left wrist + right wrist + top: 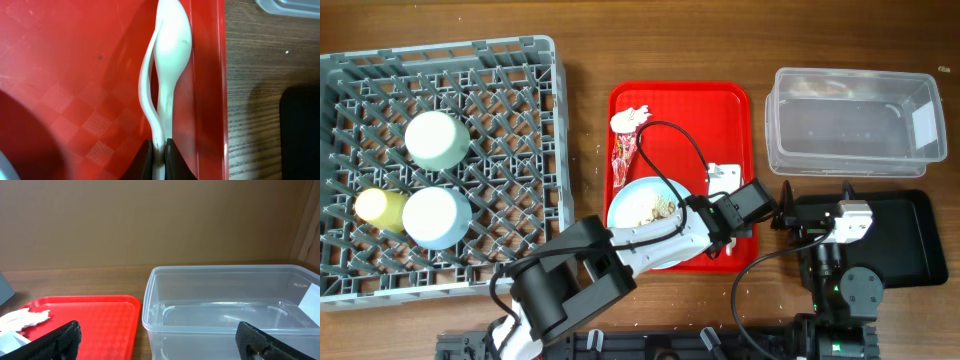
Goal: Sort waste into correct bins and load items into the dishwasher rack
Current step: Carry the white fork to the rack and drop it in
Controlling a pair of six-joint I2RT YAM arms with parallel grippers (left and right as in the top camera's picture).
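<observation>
My left gripper [722, 193] reaches over the right side of the red tray [680, 100] and is shut on the handle of a white plastic spoon [723, 173]. In the left wrist view the fingers [159, 150] pinch the spoon [167, 55] just above the tray floor [75, 75]. A pale blue plate [638, 205] with rice-like scraps [660, 210] lies on the tray's near left. A crumpled tissue [632, 119] and a red wrapper [621, 155] lie at its far left. My right gripper [815, 200] is open and empty over the black tray [895, 240], facing the clear tub [855, 120].
The grey dishwasher rack [510, 70] at the left holds an upturned mint-green bowl [437, 140], a yellow cup [380, 208] and a pale blue bowl [435, 217]. In the right wrist view the tub [225, 310] stands right of the red tray [90, 315] and tissue [20, 319].
</observation>
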